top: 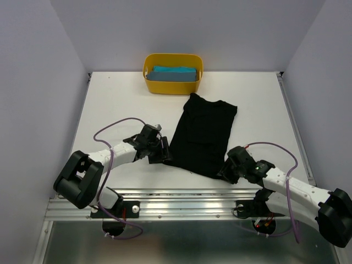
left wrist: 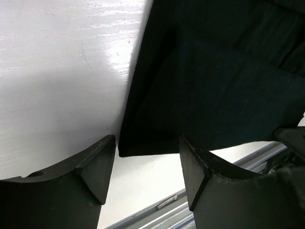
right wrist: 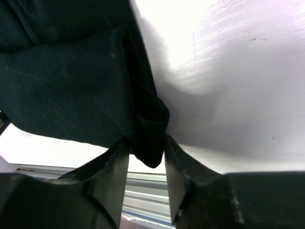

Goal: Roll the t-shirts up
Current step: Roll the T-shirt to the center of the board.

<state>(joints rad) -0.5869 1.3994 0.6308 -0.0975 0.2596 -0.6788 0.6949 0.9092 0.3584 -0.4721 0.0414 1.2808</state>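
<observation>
Yellow plastic tub (top: 170, 88): upright at the far edge of the white table (top: 110, 104), about midway along. Metal rail (top: 181, 201): runs along the table's near edge.

I am holding the left gripper (left wrist: 147, 145) low with its jaws apart, while the right gripper (right wrist: 147, 143) is pinching the black t-shirt (right wrist: 71, 76) corner.

Teal-blue t-shirt (top: 175, 73) mostly hidden behind wall of yellow tub (top: 172, 87), upper centre; black t-shirt (left wrist: 214, 86) fully in view between the grippers.

Jaws of the right gripper (right wrist: 147, 155) pinch a bunched black t-shirt (right wrist: 71, 81) corner over the white table (right wrist: 238, 86).
</observation>
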